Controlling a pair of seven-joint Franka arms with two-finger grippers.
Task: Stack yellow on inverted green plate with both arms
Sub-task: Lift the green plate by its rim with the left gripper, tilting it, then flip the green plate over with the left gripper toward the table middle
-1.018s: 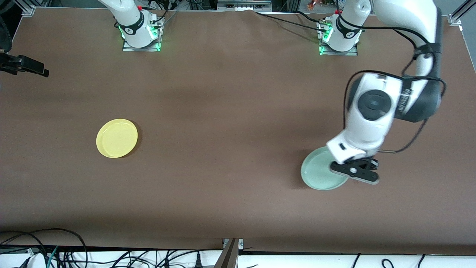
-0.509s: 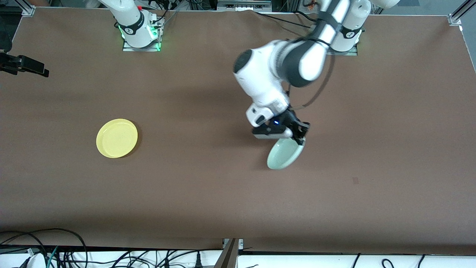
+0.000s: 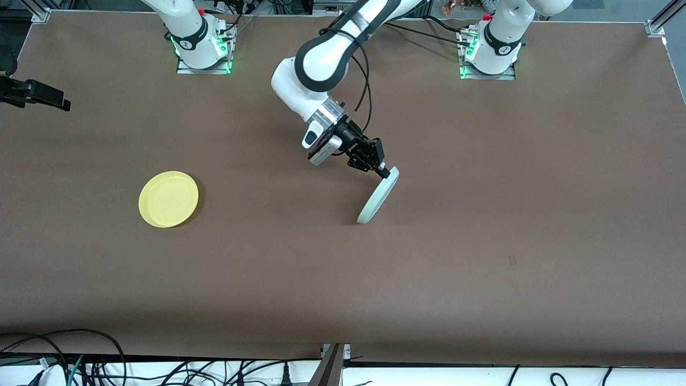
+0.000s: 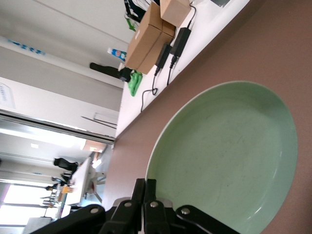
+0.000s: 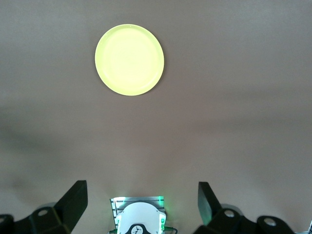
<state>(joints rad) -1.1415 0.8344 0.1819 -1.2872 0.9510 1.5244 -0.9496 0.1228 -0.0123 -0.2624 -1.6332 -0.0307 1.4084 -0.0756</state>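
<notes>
The green plate hangs steeply tilted, almost on edge, over the middle of the table. My left gripper is shut on its upper rim. In the left wrist view the plate's hollow face fills much of the right half of the frame, with the left gripper pinching the rim. The yellow plate lies flat, rim up, toward the right arm's end of the table. My right gripper waits high above the table, open and empty, with the yellow plate in sight below it. In the front view the right gripper is at the very edge of the frame.
The right arm's base and the left arm's base stand along the table's edge farthest from the front camera. My right gripper juts in at the right arm's end. Cables lie off the table's near edge.
My left gripper has carried the green plate from the left arm's end of the table to the middle. It has turned the plate from nearly flat to almost on edge. The yellow plate has not moved.
</notes>
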